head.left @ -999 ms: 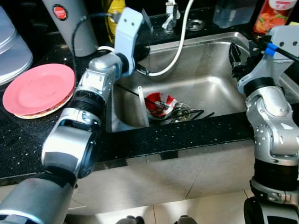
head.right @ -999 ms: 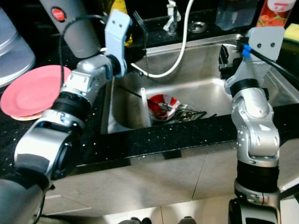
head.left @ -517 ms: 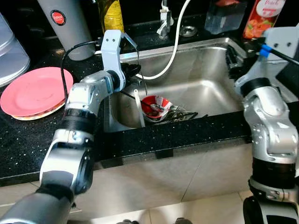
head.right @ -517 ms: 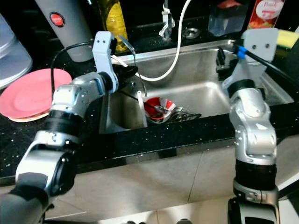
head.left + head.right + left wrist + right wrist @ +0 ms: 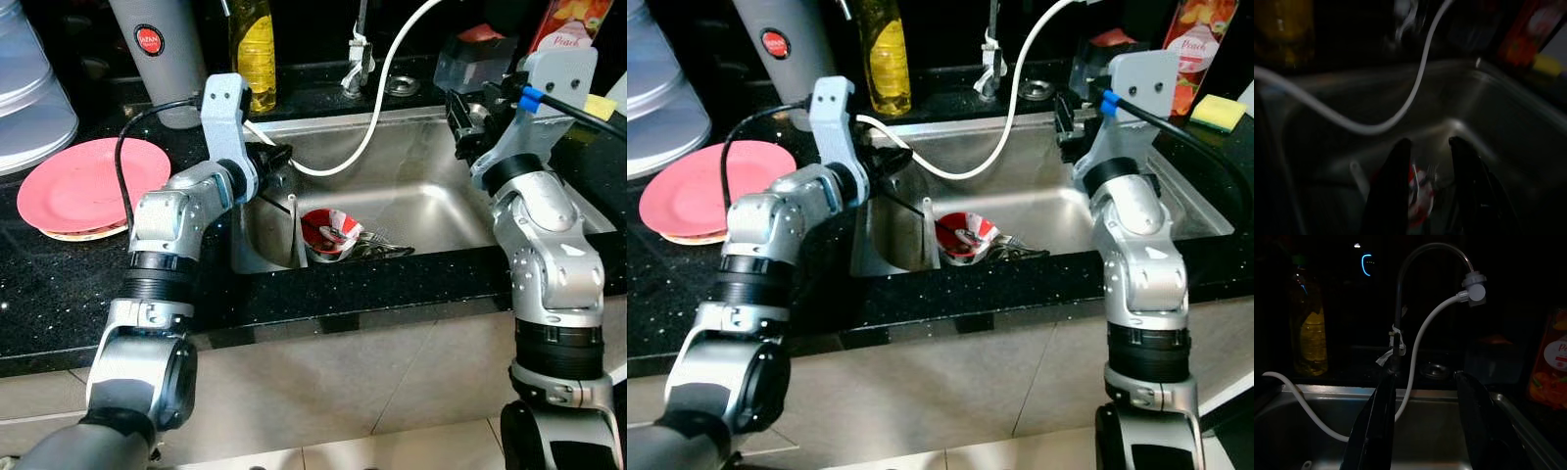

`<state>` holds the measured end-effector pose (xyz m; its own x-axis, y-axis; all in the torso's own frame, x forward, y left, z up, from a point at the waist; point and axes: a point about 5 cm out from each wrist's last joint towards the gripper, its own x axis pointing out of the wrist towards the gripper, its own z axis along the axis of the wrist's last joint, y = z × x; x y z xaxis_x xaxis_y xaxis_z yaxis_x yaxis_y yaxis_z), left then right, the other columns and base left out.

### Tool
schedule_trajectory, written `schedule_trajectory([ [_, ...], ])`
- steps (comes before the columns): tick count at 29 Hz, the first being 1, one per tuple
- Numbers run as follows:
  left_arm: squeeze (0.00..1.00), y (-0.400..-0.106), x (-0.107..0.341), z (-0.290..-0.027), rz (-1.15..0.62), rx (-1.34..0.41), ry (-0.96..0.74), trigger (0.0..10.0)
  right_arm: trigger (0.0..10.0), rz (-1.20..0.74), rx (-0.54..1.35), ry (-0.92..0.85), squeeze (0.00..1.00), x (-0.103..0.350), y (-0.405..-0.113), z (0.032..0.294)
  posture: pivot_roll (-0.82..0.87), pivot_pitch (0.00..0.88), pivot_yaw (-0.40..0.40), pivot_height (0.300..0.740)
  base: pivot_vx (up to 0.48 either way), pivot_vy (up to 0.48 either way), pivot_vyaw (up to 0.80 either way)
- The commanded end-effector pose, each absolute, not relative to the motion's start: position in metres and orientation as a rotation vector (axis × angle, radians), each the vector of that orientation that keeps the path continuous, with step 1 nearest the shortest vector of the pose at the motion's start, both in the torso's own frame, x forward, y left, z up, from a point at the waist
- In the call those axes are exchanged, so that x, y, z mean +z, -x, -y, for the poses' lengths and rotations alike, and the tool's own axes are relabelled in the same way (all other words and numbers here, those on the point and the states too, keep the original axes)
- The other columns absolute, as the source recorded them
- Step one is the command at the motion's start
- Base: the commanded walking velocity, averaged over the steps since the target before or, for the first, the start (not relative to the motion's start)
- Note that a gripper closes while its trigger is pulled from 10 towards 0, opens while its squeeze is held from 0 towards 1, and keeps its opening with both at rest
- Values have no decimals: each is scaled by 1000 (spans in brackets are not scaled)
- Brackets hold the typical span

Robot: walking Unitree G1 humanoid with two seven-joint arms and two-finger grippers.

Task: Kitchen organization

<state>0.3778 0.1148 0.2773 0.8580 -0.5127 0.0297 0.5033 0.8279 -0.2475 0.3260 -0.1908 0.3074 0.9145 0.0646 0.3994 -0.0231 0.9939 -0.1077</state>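
A red and white bowl (image 5: 331,233) lies in the steel sink (image 5: 441,201) with a heap of cutlery (image 5: 380,248) beside it and a white stick (image 5: 296,227) leaning at its left. My left gripper (image 5: 281,157) hovers over the sink's back left corner, open and empty; in the left wrist view its fingers (image 5: 1393,186) frame the bowl (image 5: 1418,188) below. My right gripper (image 5: 460,119) is raised over the sink's back right, open with nothing in it, and faces the tap (image 5: 1398,328) and its white hose (image 5: 1420,347).
A pink plate (image 5: 93,184) sits on the black counter (image 5: 59,284) at the left, with clear stacked tubs (image 5: 34,88) behind it. A grey flask (image 5: 157,59), a yellow bottle (image 5: 255,49), a juice carton (image 5: 1187,44) and a sponge (image 5: 1219,113) line the back.
The camera has lifted and pulled back, showing more of the back counter. My left arm has shifted and turned at the sink's left rim. The right gripper has risen and swung toward the tap.
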Motion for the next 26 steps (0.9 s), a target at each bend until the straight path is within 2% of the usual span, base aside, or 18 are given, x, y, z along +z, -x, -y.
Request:
schedule_trajectory([
  [1,0,-375,288,-116,37,-545,280,10000,10000,419,47,100,0,306,-324,191,-11,32,32,740,0,0,0],
  [4,0,-374,293,-120,82,-532,289,10000,10000,419,44,99,0,305,-324,191,-15,31,51,740,0,0,0],
  [9,0,-372,295,-126,96,-482,207,10000,10000,424,40,96,0,304,-323,192,-17,28,56,740,0,0,0],
  [15,0,-375,277,-140,4,-348,8,10000,10000,423,43,93,0,302,-321,190,-21,24,66,740,0,0,0],
  [16,0,-372,276,-145,8,-341,-100,10000,10000,416,50,91,0,299,-320,189,-15,25,64,740,0,0,0],
  [20,0,-370,281,-150,23,-328,-130,10000,10000,412,52,89,0,297,-319,189,-6,26,60,740,0,0,0],
  [26,0,-370,289,-174,37,-238,-189,10000,10000,408,59,78,0,295,-320,187,10,27,52,740,0,0,0],
])
